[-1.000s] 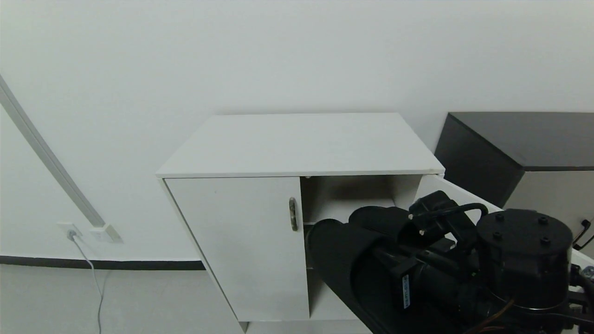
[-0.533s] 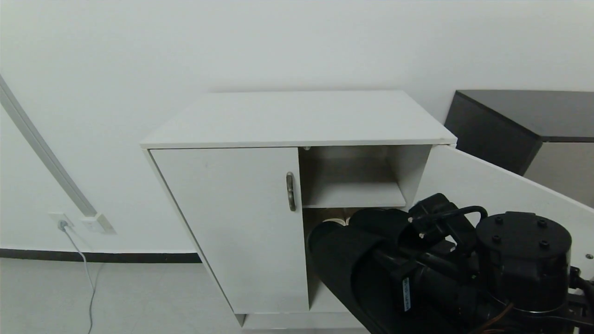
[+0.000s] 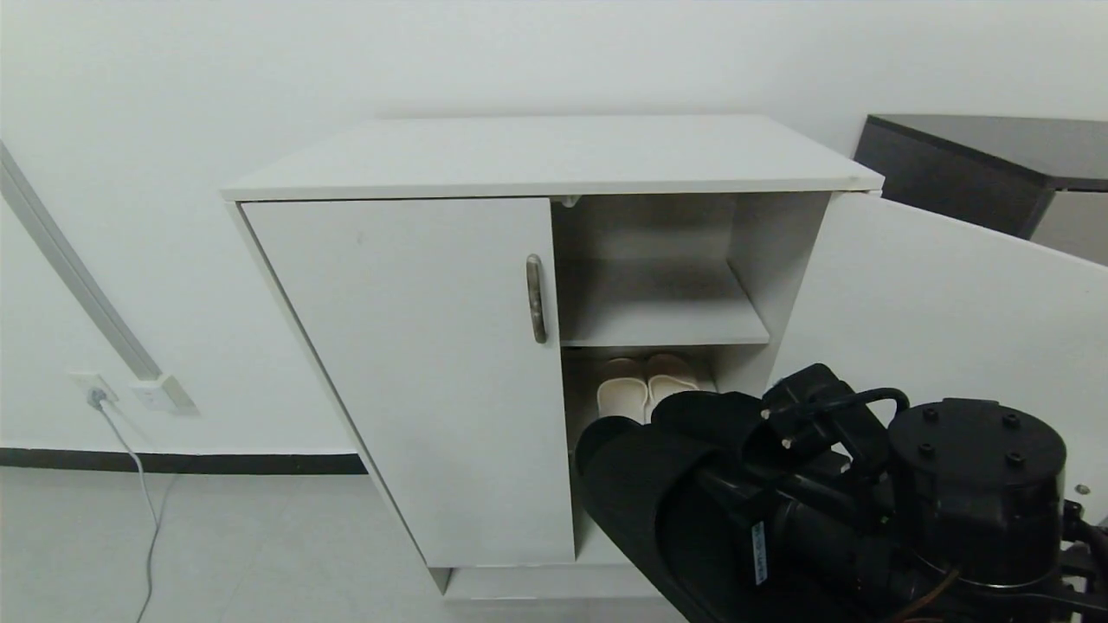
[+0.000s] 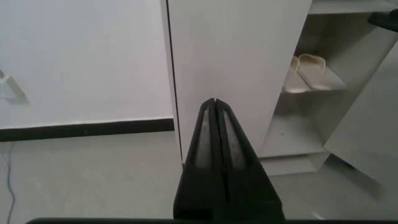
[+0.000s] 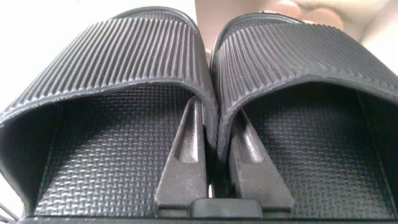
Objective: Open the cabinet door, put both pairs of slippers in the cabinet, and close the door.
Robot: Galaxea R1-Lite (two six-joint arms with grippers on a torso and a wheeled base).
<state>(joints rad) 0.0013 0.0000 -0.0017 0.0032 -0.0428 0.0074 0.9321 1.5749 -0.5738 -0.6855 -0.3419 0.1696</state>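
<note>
Right gripper (image 5: 216, 115): pinched on the touching inner walls of the black slippers (image 3: 645, 493), before the open right half of the cabinet (image 3: 554, 156) | cream slippers (image 3: 645, 388): inside, on the shelf under the upper one | left gripper (image 4: 214, 106): fingers pressed together, empty, facing the closed left door (image 3: 407, 363)

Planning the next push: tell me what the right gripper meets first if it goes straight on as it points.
Probably the cream slippers on the shelf inside the open cabinet; the black slippers in the right gripper lead the way. Depth is unclear; the shelf edge could come first.
</note>
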